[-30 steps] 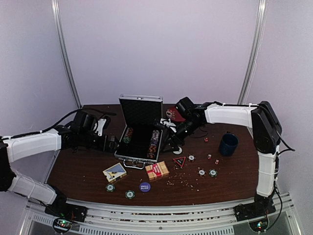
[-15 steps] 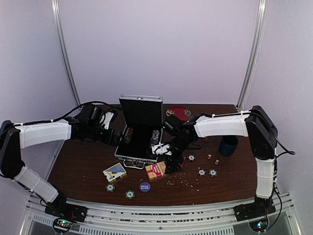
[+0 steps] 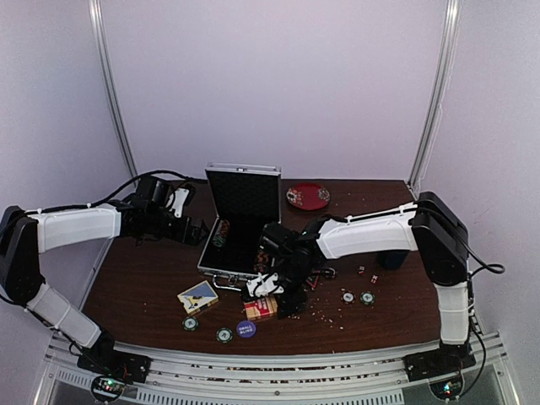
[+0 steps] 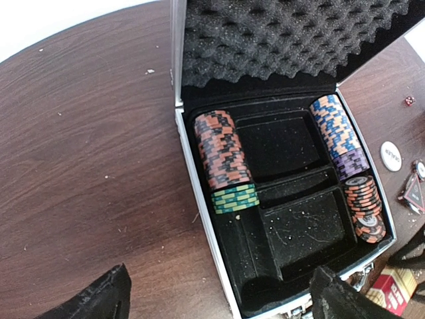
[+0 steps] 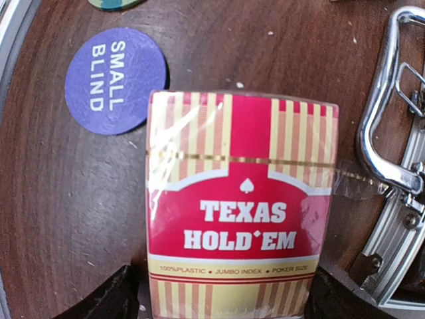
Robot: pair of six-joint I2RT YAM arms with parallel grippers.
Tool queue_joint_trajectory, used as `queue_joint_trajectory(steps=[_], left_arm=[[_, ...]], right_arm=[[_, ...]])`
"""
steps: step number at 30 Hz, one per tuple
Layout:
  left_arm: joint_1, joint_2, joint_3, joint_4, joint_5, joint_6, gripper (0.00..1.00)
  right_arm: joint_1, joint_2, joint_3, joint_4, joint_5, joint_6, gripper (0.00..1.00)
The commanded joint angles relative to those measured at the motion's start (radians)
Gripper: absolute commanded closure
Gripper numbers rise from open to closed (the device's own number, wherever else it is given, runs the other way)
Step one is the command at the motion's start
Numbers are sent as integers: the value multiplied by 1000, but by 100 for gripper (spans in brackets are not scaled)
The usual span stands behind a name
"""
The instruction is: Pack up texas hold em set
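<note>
While the left gripper hangs wide beside the case, I note the right gripper straddling the red deck, pinch undetermined, handle close alongside.

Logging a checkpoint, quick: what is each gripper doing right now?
Left gripper: open, empty, beside the case.
Right gripper: astride the red card deck; whether it grips cannot be told.

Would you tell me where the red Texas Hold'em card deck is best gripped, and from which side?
Probably across its two long edges, from above: the red Texas Hold'em deck lies flat on the table, and its narrow width sits between the right gripper's open fingers. Mind the case handle.
</note>
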Motion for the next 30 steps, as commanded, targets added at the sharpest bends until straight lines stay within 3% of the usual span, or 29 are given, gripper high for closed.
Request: queue_joint_trajectory(steps=[1, 4, 7, 23, 26, 30], left_arm=[[3, -17, 16, 54, 23, 12, 4], [4, -19, 16, 54, 28, 10, 4], [4, -22, 13, 55, 27, 9, 4], [3, -27, 12, 54, 33, 7, 4], [3, -32, 12, 53, 30, 7, 4], [4, -50, 11, 51, 5, 6, 4]], right_arm=[[30, 3, 29, -34, 52, 43, 15], [45, 25, 58, -47, 61, 73, 9], [61, 41, 85, -49, 75, 119, 10], [91, 88, 166, -93, 99, 191, 37], [92, 74, 216, -147, 78, 193, 44], [83, 53, 342, -223, 48, 208, 45]])
